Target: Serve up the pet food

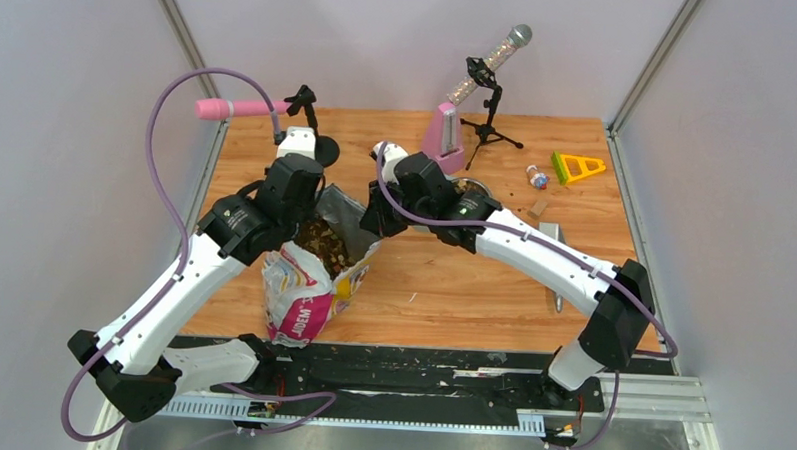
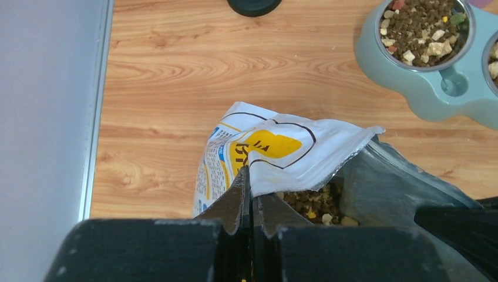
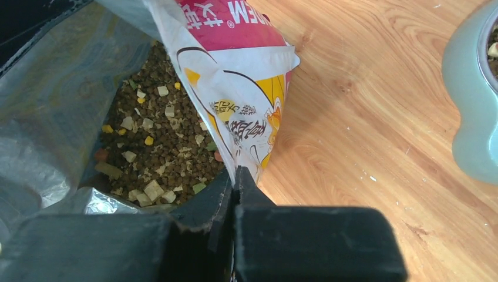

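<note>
Pet food, pebbly, fills crinkly bag; left hand and right hand seemingly pinch its rim.

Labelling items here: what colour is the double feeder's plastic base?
The feeder base is pale mint green; the left wrist view shows it best.

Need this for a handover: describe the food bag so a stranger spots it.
On the wooden table, look near the front edge, left of centre. The open bag stands there, brown kibble inside. Nothing else has its white, pink and yellow print.
</note>
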Tool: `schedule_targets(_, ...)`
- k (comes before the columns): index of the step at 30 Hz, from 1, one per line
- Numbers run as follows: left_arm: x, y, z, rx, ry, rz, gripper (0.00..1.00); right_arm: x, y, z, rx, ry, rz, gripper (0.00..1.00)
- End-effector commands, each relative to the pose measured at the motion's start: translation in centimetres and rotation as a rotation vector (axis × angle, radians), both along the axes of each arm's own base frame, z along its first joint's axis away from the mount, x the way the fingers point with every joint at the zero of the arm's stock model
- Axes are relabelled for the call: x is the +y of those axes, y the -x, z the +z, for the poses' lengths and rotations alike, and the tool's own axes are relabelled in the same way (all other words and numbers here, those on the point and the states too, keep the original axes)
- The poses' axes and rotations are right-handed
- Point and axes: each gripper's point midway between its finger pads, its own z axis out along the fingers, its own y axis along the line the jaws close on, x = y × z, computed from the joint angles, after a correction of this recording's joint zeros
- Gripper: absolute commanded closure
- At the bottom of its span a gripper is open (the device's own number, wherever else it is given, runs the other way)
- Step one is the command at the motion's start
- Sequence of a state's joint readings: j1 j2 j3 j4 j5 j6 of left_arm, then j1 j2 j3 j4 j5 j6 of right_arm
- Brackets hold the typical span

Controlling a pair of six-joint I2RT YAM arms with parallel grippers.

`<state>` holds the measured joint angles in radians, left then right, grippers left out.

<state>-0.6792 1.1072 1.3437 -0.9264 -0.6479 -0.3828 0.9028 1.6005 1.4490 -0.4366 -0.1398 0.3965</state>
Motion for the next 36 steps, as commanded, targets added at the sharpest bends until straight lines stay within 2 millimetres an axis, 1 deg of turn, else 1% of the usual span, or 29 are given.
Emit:
schedule_targets(1, -0.2, -1.5, 6.9, -0.245, 0.237, 0.104, 1.00, 0.3, -1.6, 2.9, -0.131, 0.000, 0.005, 1.00)
schedule_targets(3, -0.9, -1.2, 7.3, -0.233, 0.284, 0.080, 1.00, 0.0, -2.4, 4.4, -0.189, -0.001, -0.011, 1.00)
schedule_targets(6, -2.3, -0.5, 8.3, -0.206, 0.367, 0.025, 1.00, -0.5, -3.3, 7.8, -0.272, -0.033, -0.013, 1.00)
schedule_targets(7, -3.5, 0.1, 8.8, -0.187, 0.416, -0.040, 1.00, -0.7, -3.4, 8.7, -0.293, -0.043, 0.000, 1.00)
schedule_targets(9, -5.0, 1.1, 9.4, -0.161, 0.483, -0.122, 1.00, -1.1, -3.1, 10.5, -0.331, -0.066, 0.037, 1.00)
schedule_targets(10, -5.4, 1.4, 9.4, -0.151, 0.502, -0.138, 1.00, -1.2, -3.1, 11.2, -0.351, -0.072, 0.055, 1.00)
schedule_targets(11, -6.0, 2.1, 9.6, -0.141, 0.546, -0.162, 1.00, -1.4, -3.0, 11.8, -0.370, -0.074, 0.069, 1.00)
schedule_targets(12, -6.3, 2.4, 9.3, -0.132, 0.564, -0.171, 1.00, -1.4, -3.0, 12.4, -0.390, -0.078, 0.091, 1.00)
schedule_targets(15, -7.7, 3.7, 9.7, -0.123, 0.652, -0.216, 1.00, -1.2, -2.9, 13.7, -0.440, -0.091, 0.167, 1.00)
schedule_targets(18, -9.1, 4.5, 10.0, -0.116, 0.724, -0.256, 1.00, -1.1, -3.4, 14.8, -0.496, -0.089, 0.222, 1.00)
schedule_targets(20, -9.9, 5.0, 10.2, -0.110, 0.755, -0.276, 1.00, -1.0, -3.4, 15.5, -0.492, -0.118, 0.275, 1.00)
schedule_targets(22, -10.8, 5.5, 10.3, -0.102, 0.778, -0.296, 1.00, -0.8, -3.4, 15.8, -0.479, -0.136, 0.323, 1.00)
schedule_targets(24, -11.5, 5.8, 10.3, -0.088, 0.798, -0.308, 1.00, -0.6, -3.4, 15.7, -0.466, -0.144, 0.357, 1.00)
schedule_targets(29, -12.8, 6.2, 10.4, -0.070, 0.821, -0.332, 1.00, -0.2, -3.5, 14.0, -0.407, -0.151, 0.423, 1.00)
schedule_targets(31, -12.9, 6.1, 10.4, -0.078, 0.816, -0.325, 1.00, -0.2, -3.4, 13.3, -0.391, -0.148, 0.434, 1.00)
schedule_targets(33, -12.5, 5.6, 10.1, -0.091, 0.799, -0.296, 1.00, -0.4, -3.4, 12.5, -0.373, -0.139, 0.436, 1.00)
schedule_targets(35, -11.7, 5.0, 9.2, -0.102, 0.764, -0.242, 1.00, -0.7, -3.4, 11.7, -0.351, -0.125, 0.424, 1.00)
schedule_targets(36, -10.9, 4.5, 8.8, -0.118, 0.744, -0.194, 1.00, -1.0, -3.4, 11.4, -0.342, -0.115, 0.412, 0.98)
